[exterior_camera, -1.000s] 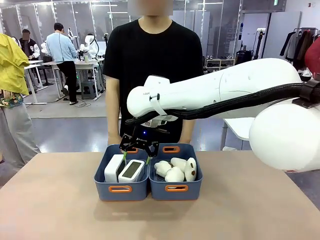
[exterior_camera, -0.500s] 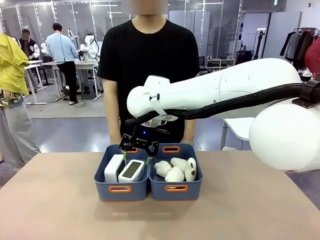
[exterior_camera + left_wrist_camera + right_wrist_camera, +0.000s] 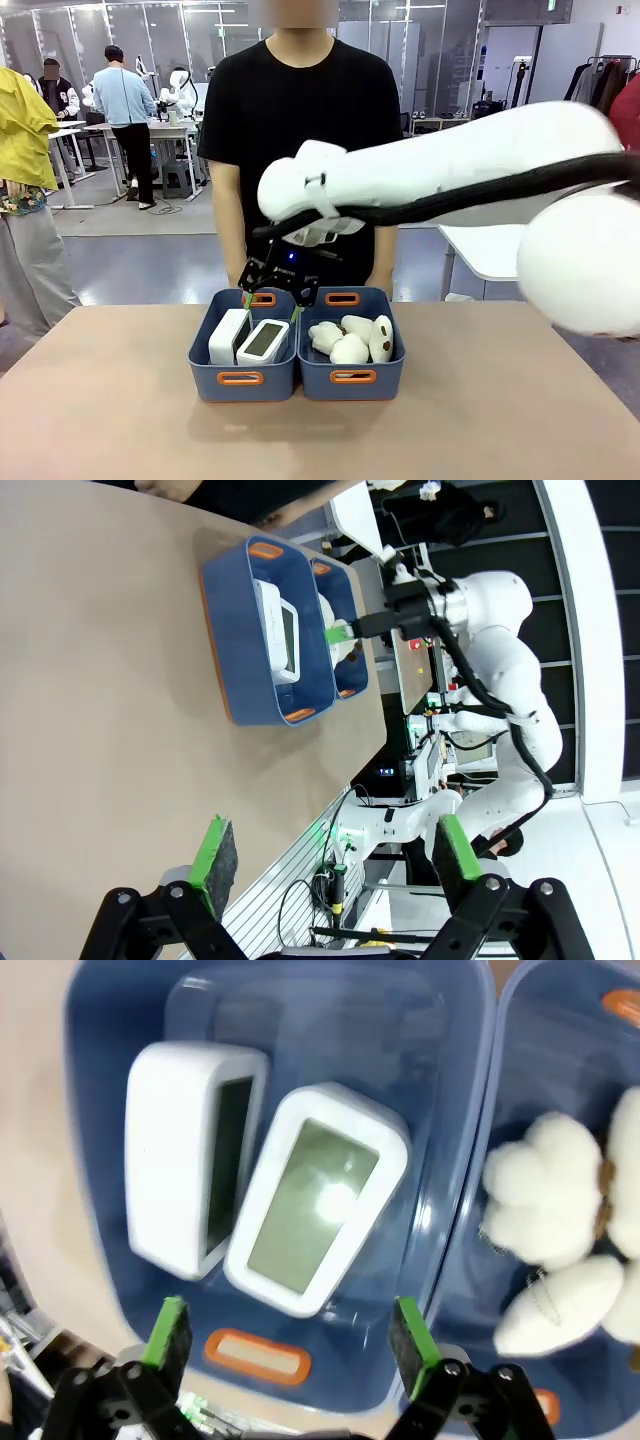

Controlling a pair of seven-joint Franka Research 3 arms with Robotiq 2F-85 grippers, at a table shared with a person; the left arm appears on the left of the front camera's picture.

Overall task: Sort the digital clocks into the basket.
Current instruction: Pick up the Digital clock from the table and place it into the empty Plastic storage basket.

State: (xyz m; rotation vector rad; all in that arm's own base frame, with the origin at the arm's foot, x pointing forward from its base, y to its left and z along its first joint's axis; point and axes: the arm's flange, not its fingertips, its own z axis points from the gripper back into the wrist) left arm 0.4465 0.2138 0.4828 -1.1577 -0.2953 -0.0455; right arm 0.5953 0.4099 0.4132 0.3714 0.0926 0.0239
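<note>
The right gripper (image 3: 272, 296) has lifted slightly above the left blue basket (image 3: 241, 366) at frame centre, jaws open and empty. Both digital clocks (image 3: 315, 1198) (image 3: 190, 1185) lie inside it, so sorting looks complete. The left gripper (image 3: 328, 855) hangs open, away from the baskets.

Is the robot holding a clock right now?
No. The right gripper is open above the clocks in the basket; the left gripper is open too.
</note>
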